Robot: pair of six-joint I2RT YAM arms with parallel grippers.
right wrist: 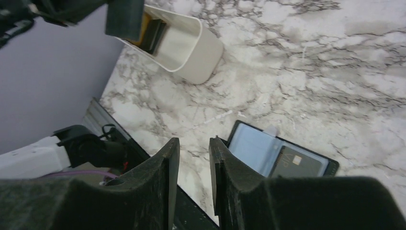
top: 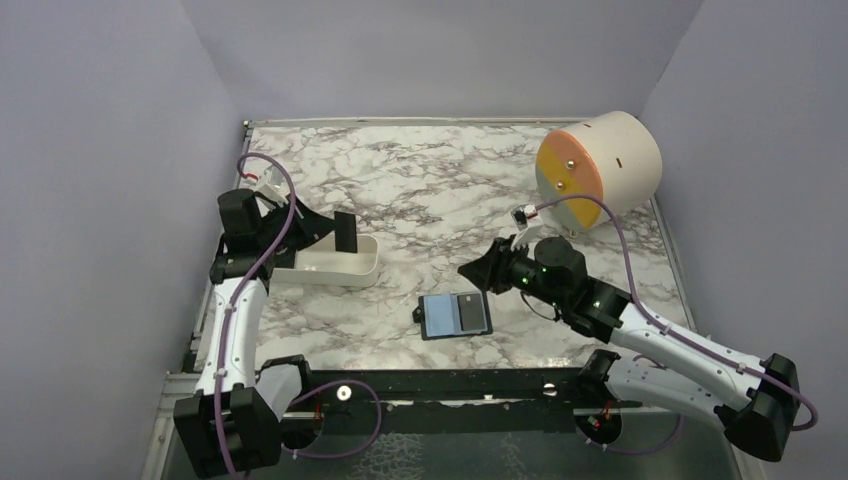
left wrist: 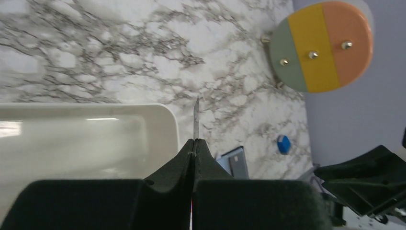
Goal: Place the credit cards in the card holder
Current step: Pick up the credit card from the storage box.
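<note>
One dark card (top: 345, 232) is clamped between the closed jaws of the left gripper (left wrist: 194, 143), held upright and edge-on to its wrist camera, above one end of the white tray (top: 352, 272). The tray stands on the marble counter (top: 420, 190). The card holder (top: 455, 315) lies open and flat near the counter's front edge, light blue lining up, with a second card (right wrist: 297, 165) in one half. The right gripper (right wrist: 194, 143) hovers just beside the holder, jaws slightly apart with nothing between them.
</note>
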